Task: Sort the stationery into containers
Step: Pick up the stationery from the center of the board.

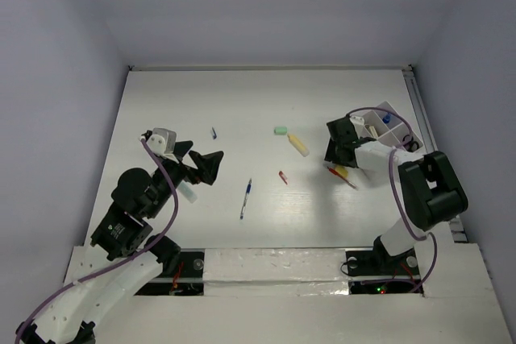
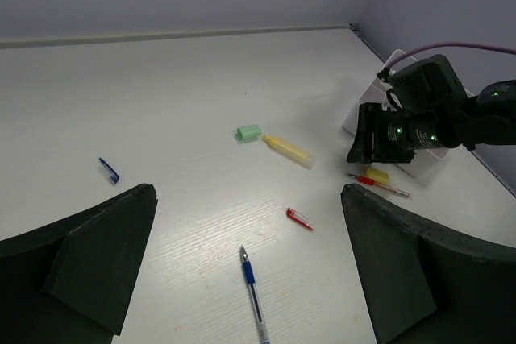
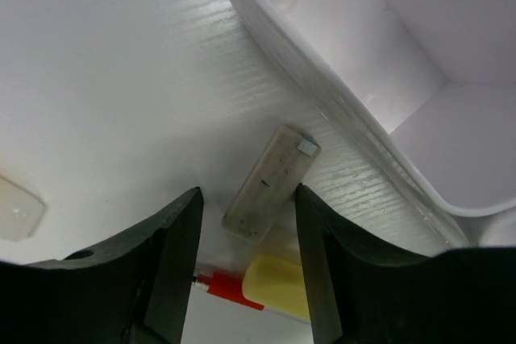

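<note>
The white organiser tray (image 1: 385, 110) stands at the right with a few small items in it. My right gripper (image 1: 339, 149) is open just left of the tray. In the right wrist view its fingers (image 3: 247, 199) straddle a white eraser (image 3: 270, 181) that lies flat beside the tray wall (image 3: 322, 86). A small yellow piece (image 3: 284, 286) lies on a red pencil (image 3: 230, 289) just below. My left gripper (image 1: 203, 167) is open and empty high over the table, left of the blue-white pen (image 2: 253, 292). A mint green eraser (image 1: 280, 130), a pale yellow marker (image 1: 299, 145) and a red bit (image 1: 283, 176) lie mid-table.
A small dark blue bit (image 1: 214, 132) lies at the back left of the items and also shows in the left wrist view (image 2: 109, 170). White walls enclose the table. The right arm's purple cable (image 1: 395, 159) loops next to the tray.
</note>
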Motion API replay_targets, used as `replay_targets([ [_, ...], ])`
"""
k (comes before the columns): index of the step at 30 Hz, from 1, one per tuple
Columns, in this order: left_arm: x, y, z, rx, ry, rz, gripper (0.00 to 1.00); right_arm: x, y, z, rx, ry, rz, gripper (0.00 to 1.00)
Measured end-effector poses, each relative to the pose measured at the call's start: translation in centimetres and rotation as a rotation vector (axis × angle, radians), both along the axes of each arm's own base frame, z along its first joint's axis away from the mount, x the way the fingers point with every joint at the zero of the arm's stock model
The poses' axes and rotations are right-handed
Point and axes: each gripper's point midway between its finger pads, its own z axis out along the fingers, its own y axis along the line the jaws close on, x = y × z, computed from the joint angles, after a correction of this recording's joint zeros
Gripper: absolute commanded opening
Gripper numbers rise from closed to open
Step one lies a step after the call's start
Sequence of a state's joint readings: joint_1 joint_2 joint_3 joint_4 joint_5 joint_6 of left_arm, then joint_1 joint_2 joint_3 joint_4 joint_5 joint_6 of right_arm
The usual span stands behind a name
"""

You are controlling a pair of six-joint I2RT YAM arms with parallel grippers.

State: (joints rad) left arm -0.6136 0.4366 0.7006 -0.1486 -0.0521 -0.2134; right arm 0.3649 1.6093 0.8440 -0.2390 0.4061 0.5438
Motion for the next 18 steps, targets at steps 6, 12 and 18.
replay_targets([
  [6, 0.0, 0.0, 0.0, 0.0, 0.0, 0.0, 0.99, 0.6, 0.5, -0.1, -0.02, -0.011, 0.001, 0.28],
  [12, 0.0, 0.0, 0.0, 0.002, -0.001, -0.002, 0.99, 1.1, 1.9, 0.5, -0.038, -0.035, 0.045, 0.15],
  [18, -0.1, 0.0, 0.0, 0.001, -0.003, -0.005, 0.99, 2.3, 3.6, 4.2, -0.012, -0.138, 0.094, 0.14],
])
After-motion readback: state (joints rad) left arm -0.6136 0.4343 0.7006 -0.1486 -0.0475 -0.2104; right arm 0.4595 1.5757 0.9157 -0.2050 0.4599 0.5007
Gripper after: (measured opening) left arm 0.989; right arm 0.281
